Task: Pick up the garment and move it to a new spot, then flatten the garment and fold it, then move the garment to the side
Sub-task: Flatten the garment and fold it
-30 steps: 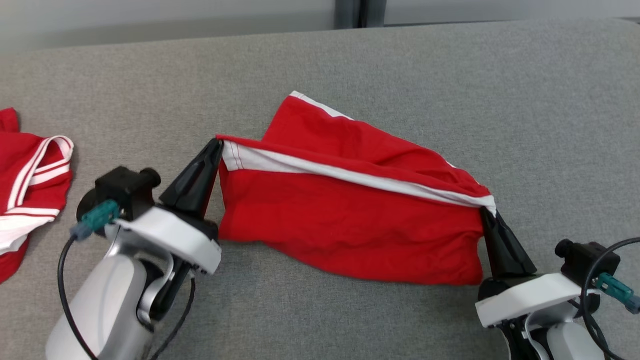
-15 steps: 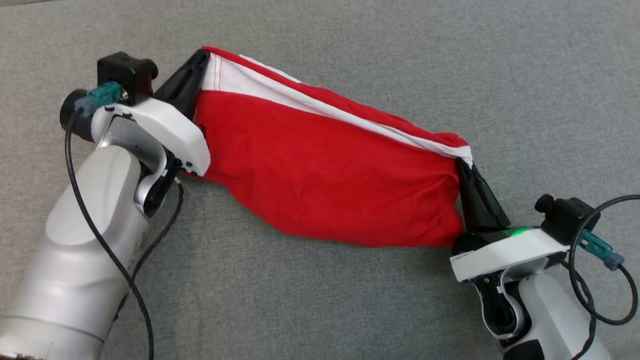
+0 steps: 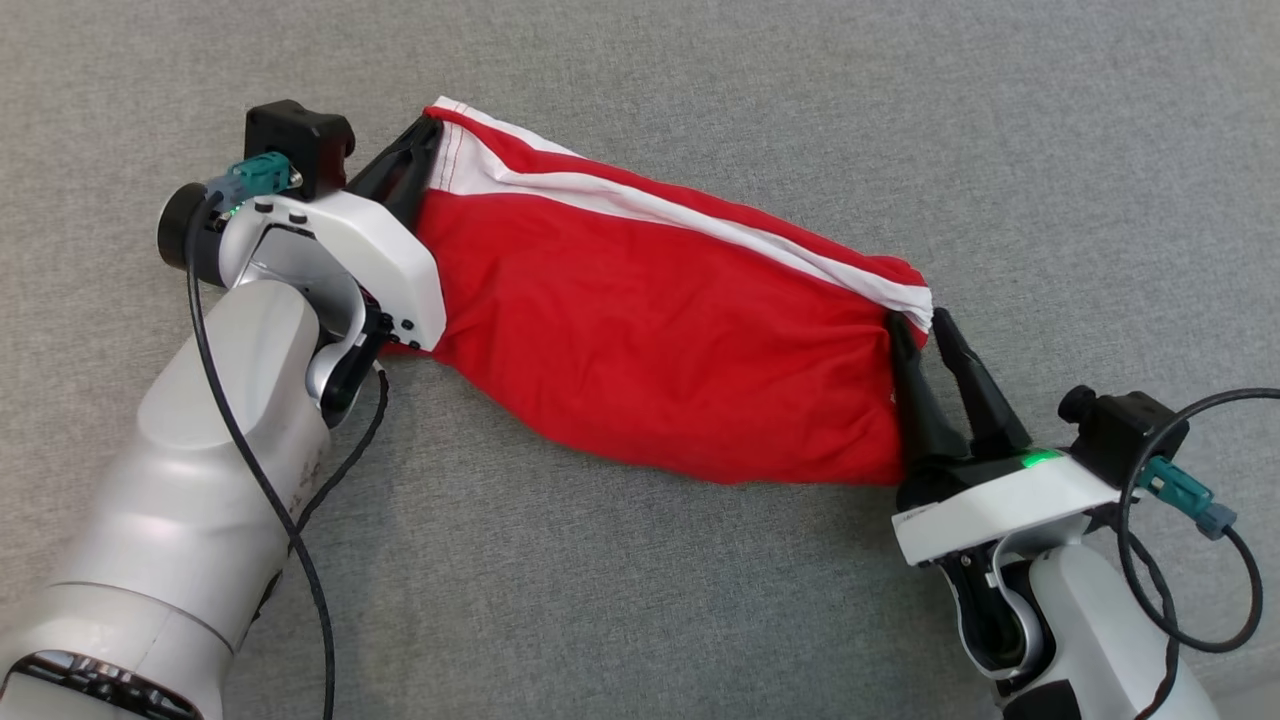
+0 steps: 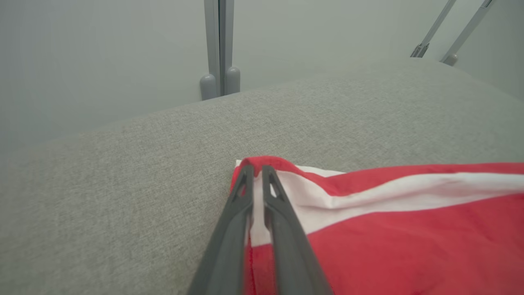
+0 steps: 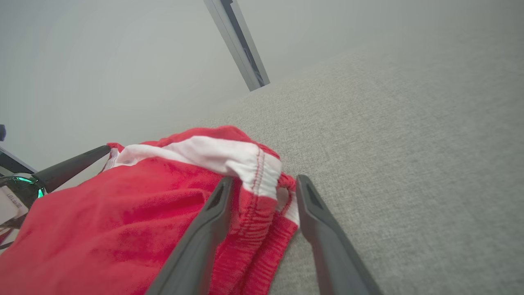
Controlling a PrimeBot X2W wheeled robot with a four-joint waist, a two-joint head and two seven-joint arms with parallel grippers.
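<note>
Pinching one garment [image 3: 650, 340] corner, the left tool [image 3: 428, 128] is clamped — the right tool [image 3: 918, 320] straddles the other, jaws parted.

Black tapered fingers [image 3: 985, 405], white wrist shells [image 3: 1000, 505], grey forearms [image 3: 200, 450]; teal plug [image 3: 1180, 487], black cable [image 3: 1200, 650] behind right gripper [image 3: 917, 320], green LED [image 3: 1035, 458] lit.

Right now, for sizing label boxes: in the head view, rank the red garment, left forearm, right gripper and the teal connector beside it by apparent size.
1. red garment and left forearm: about alike; the forearm is nearer the camera, so unranked.
2. right gripper
3. teal connector
</note>
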